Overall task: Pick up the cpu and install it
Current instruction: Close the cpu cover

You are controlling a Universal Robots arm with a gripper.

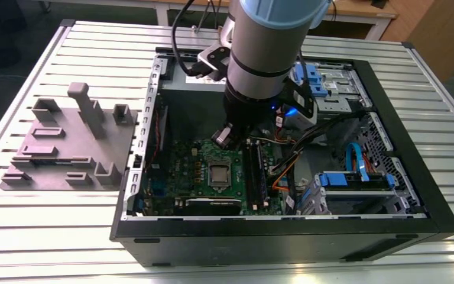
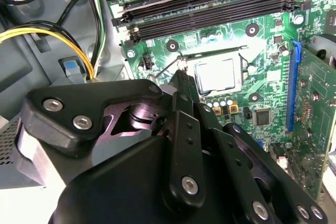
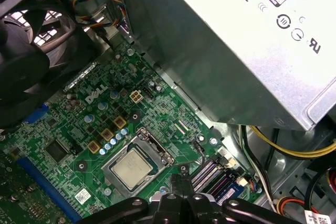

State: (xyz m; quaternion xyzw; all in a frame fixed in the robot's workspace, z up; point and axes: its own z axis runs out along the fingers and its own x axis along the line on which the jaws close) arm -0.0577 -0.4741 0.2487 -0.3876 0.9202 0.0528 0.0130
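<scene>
Cpu (image 3: 133, 167) sits in its socket at lower centre, just beside the tool (image 3: 181, 184); fingers together, gripping nothing.

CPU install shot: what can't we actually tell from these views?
- Whether the cpu is fully seated: both wrist views show it in the socket, but contact underneath is hidden.
- Motherboard top edge in the exterior view: blocked by the arm.
</scene>
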